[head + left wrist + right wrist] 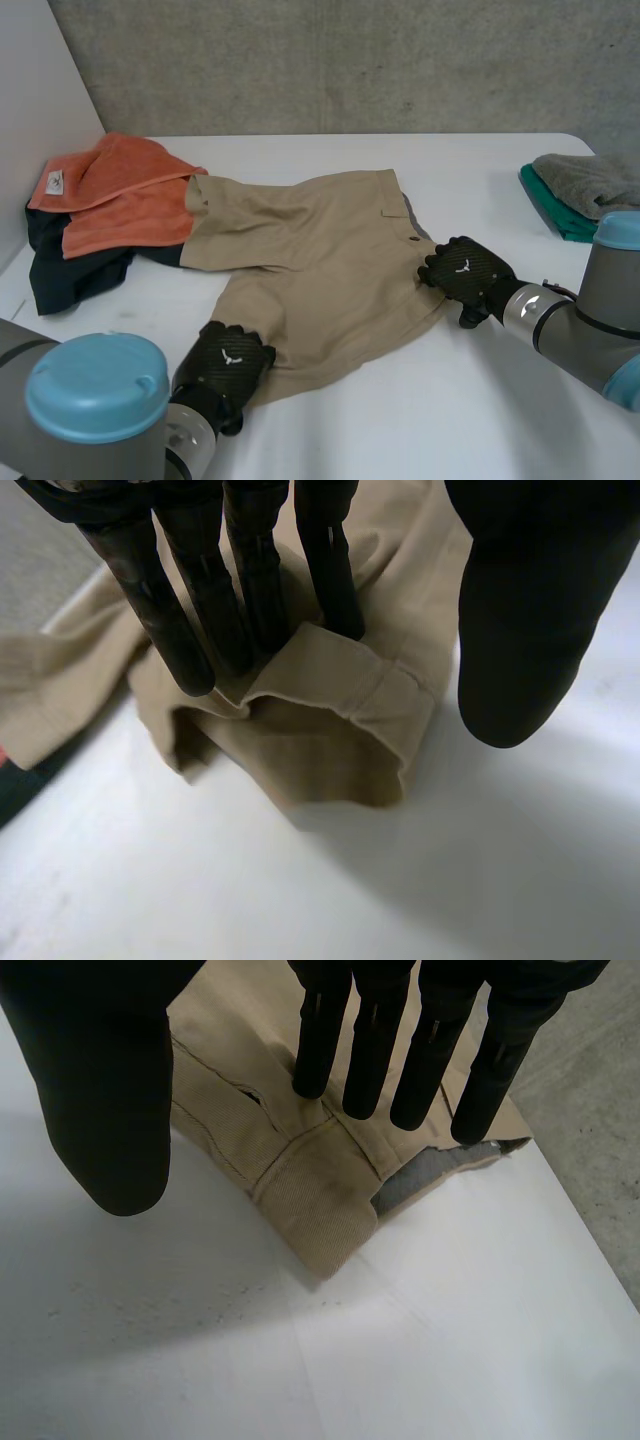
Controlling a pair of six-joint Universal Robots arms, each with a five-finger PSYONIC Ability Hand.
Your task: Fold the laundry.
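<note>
Left hand (228,362) and right hand (466,274), fingers straight, gripping nothing, press khaki shorts (320,260) lying crosswise, waistband rightward.

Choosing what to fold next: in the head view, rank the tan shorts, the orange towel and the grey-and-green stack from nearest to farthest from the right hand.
1. The tan shorts: touching the right hand, whose fingers rest on the waistband end.
2. The grey-and-green stack: at the far right, beyond the hand.
3. The orange towel: at the far left, past the shorts.
</note>
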